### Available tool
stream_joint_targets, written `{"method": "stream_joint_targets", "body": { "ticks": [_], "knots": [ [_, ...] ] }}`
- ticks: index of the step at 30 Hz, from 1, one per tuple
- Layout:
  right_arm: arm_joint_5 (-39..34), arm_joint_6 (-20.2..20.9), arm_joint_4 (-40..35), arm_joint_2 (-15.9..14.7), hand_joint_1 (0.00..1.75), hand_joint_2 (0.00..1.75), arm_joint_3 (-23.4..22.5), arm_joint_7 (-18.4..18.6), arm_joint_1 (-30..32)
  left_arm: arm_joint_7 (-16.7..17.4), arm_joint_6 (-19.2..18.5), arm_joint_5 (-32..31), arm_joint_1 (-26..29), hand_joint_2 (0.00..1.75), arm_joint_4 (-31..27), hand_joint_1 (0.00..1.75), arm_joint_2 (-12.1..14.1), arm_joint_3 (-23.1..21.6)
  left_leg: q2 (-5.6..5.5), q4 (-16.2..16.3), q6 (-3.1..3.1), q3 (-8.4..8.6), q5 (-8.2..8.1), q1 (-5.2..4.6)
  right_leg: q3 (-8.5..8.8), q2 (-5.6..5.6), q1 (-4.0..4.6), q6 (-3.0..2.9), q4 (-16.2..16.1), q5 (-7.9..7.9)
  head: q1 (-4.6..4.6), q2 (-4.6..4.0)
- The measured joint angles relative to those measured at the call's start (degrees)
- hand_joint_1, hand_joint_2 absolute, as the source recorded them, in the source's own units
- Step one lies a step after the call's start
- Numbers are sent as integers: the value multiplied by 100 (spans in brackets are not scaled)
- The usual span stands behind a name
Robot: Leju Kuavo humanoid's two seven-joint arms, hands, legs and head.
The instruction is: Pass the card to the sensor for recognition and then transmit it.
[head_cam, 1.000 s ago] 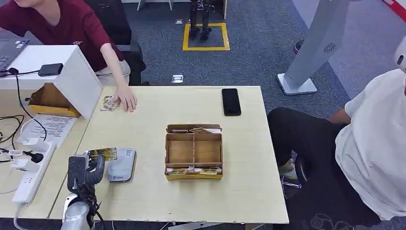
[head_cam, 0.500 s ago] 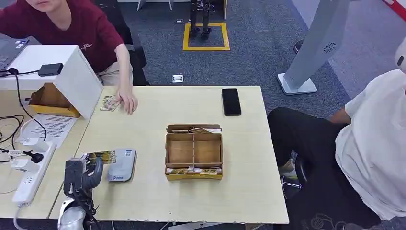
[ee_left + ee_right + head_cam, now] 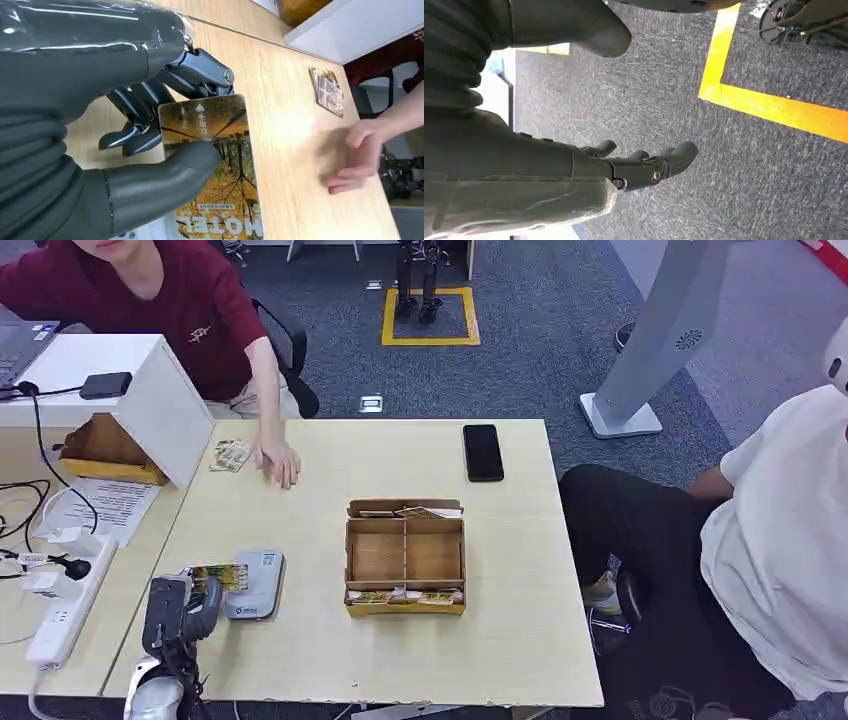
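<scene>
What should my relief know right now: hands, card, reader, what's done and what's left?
Left hand: pinches the card between thumb and fingers, over the near-left edge of the reader.
Right hand: holds nothing, fingers loosely apart, hanging over the carpet.
Sorting box sits mid-table; a small card pile lies beside a person's hand at the far left.
Done: card picked up and brought to the reader.
Left: confirm the read, then pass the card on.
</scene>
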Motion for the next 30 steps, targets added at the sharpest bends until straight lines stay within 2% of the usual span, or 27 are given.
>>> {"method": "stream_joint_targets", "body": {
  "ticks": [4,15,23,30],
  "knots": [
    [41,9,0,0,0,175,0,2,0,0,142,-131,-21,175,94,175,-4,-30,0,0,0,0,0,0,0,0,0,0,0,0,2,0],
    [59,9,0,2,0,175,0,-4,0,4,192,-221,-101,175,291,175,-2,-59,0,0,0,0,0,0,0,0,0,0,0,0,0,0],
    [170,31,0,4,0,175,-74,0,-4,-7,800,-959,-330,175,782,175,-22,-111,-1,0,0,1,0,0,3,-2,0,0,0,0,2,0],
    [175,31,0,4,0,175,-103,0,-6,-9,881,-1049,-413,175,977,175,-42,-149,-1,0,0,3,0,-1,4,-2,-1,0,0,0,0,0]
  ]
}}
